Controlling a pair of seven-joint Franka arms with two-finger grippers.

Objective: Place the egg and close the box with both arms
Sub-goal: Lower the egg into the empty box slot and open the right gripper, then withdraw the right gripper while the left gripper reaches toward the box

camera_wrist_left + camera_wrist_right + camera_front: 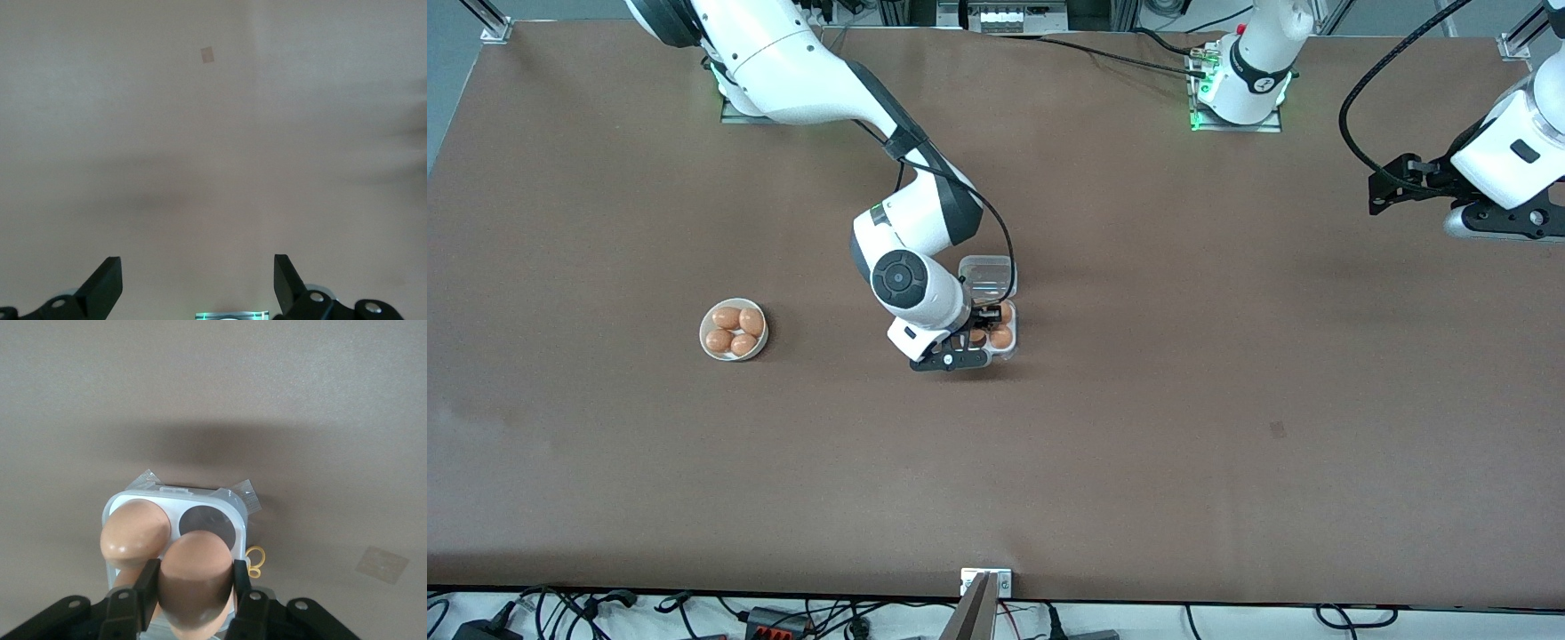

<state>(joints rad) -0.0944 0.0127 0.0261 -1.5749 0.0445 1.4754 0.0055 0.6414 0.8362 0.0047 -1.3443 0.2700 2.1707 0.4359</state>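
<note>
The right gripper grips the egg over the open box. At the table's three o'clock end, the left gripper waits, fingers spread apart.

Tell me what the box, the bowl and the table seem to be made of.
Box: looks like thin plastic, with a white base and a clear glossy lid you can see through. Bowl: white and smooth, ceramic or plastic; cannot tell which. Table: matte brown surface with no glare, possibly laminate or a mat.
</note>
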